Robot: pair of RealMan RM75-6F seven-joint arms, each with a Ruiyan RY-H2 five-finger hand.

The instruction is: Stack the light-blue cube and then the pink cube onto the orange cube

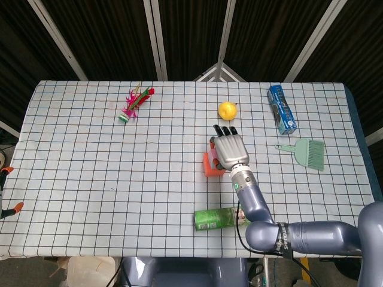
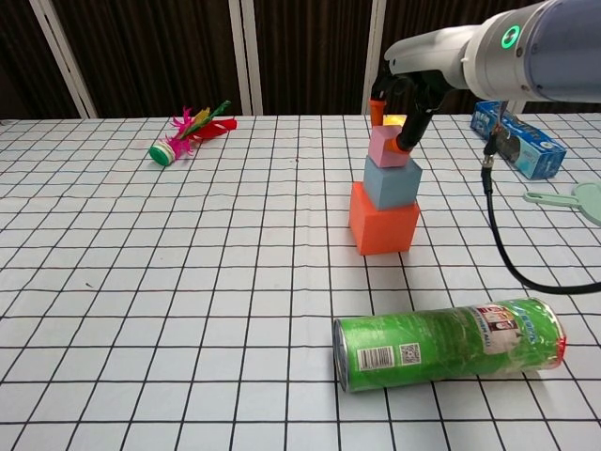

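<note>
Right hand (image 2: 402,101) pinches small pink cube (image 2: 386,148), seated atop light-blue cube (image 2: 390,182).

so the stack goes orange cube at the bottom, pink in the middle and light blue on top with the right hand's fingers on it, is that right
Not quite: the middle and top are swapped. The chest view shows the orange cube at the bottom, the light-blue cube in the middle and the pink cube on top, with the right hand and its fingers on the pink one.
</note>
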